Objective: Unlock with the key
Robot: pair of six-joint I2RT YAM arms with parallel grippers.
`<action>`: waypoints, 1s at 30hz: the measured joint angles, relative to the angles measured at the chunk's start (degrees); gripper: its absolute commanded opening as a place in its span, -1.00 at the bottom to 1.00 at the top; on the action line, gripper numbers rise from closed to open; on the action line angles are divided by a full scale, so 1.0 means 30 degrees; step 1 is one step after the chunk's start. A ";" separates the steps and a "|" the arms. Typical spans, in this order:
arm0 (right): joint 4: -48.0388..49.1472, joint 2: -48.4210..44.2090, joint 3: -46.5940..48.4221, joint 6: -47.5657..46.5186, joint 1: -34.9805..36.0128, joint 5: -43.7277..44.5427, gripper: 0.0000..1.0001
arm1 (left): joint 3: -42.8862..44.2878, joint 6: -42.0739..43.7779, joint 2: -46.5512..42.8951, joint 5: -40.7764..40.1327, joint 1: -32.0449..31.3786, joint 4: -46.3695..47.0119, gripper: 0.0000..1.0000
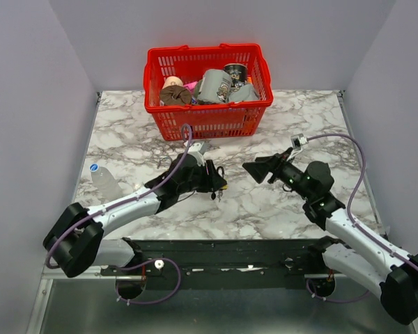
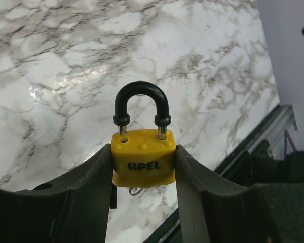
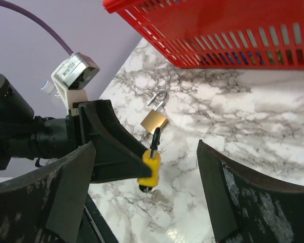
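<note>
The key [image 2: 136, 191] seems seated beneath the yellow padlock [image 2: 143, 163], which the left gripper [image 1: 210, 178] clamps; we find the right gripper [image 3: 145, 151] open, empty, near on its right.

White marble-patterned tabletop [image 1: 299, 118] with grey veining, enclosed on three sides by plain pale lilac walls [image 1: 28, 83]; a black rail [image 1: 237, 252] lines its near edge.

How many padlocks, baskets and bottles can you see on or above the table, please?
Padlocks: 2 (yellow padlock, brass padlock)
Baskets: 1 (red basket)
Bottles: 1 (clear bottle)
Total: 4
</note>
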 measured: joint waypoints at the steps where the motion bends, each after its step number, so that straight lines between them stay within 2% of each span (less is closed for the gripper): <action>1: -0.0335 0.0015 0.0510 -0.0554 -0.0073 -0.0532 0.79 | -0.0015 0.0459 -0.0350 0.0845 0.0124 -0.0044 -1.00; 7: -0.1807 0.0692 0.3934 -0.3927 -0.0153 -0.5894 0.76 | 0.1217 0.3555 -0.1734 0.6397 0.0459 -0.1479 -1.00; 12: -0.2892 0.1617 0.6113 -0.5705 -0.0146 -1.0229 0.75 | 0.1698 0.4634 -0.2441 1.2968 0.0962 -0.1486 -1.00; 16: -0.3271 0.2251 0.6761 -0.6419 -0.0036 -1.2699 0.74 | 0.1887 0.4794 -0.2455 1.6684 0.1610 -0.0882 -1.00; 21: -0.4182 0.3351 0.6892 -0.7118 0.0750 -1.4579 0.75 | 0.1858 0.4495 -0.2178 1.9314 0.2011 0.0313 -1.00; 30: -0.4954 0.3810 0.6841 -0.7388 0.1945 -1.6225 0.67 | 0.1450 0.3781 -0.2186 2.0830 0.2157 0.1858 -1.00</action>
